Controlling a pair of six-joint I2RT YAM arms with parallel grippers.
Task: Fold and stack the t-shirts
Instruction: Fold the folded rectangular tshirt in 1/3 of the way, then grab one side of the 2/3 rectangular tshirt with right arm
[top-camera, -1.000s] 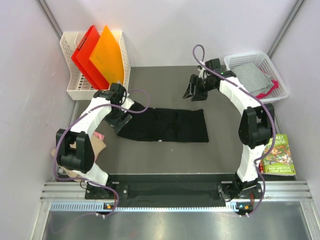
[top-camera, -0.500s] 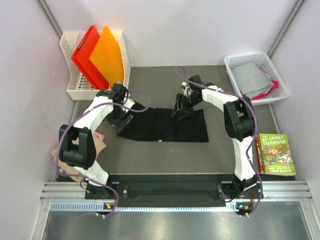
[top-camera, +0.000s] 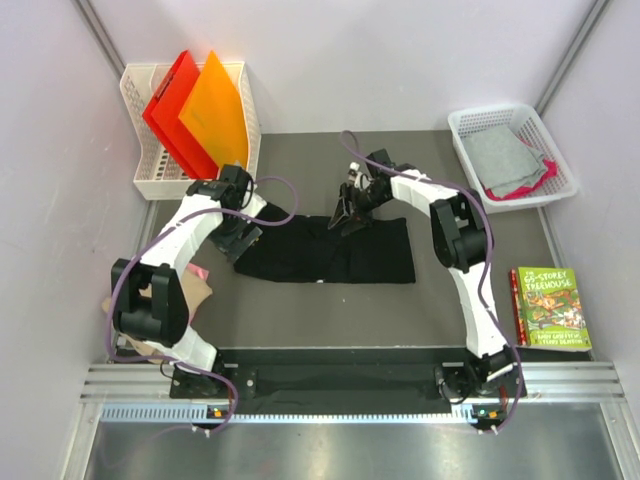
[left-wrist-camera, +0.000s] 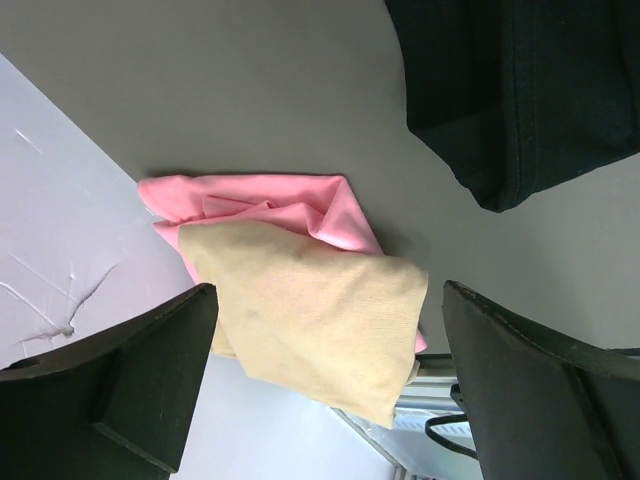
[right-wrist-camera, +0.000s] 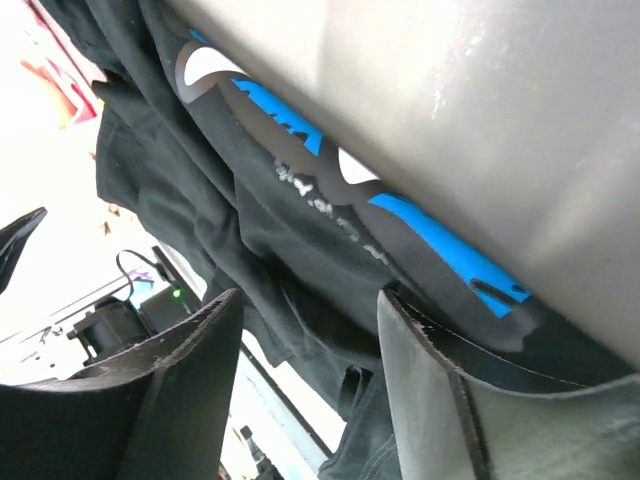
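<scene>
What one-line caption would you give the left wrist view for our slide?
Open left gripper over a tan shirt lying on a pink shirt, beside the black shirt.

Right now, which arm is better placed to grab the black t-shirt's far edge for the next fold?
Right. The right gripper sits at the black t-shirt's far edge, with cloth running across its wrist view. The left gripper hangs wide open by the shirt's left end.

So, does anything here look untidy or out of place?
Yes: the tan t-shirt lies crumpled over the pink t-shirt at the table's left edge, while the black t-shirt lies spread mid-table.
</scene>
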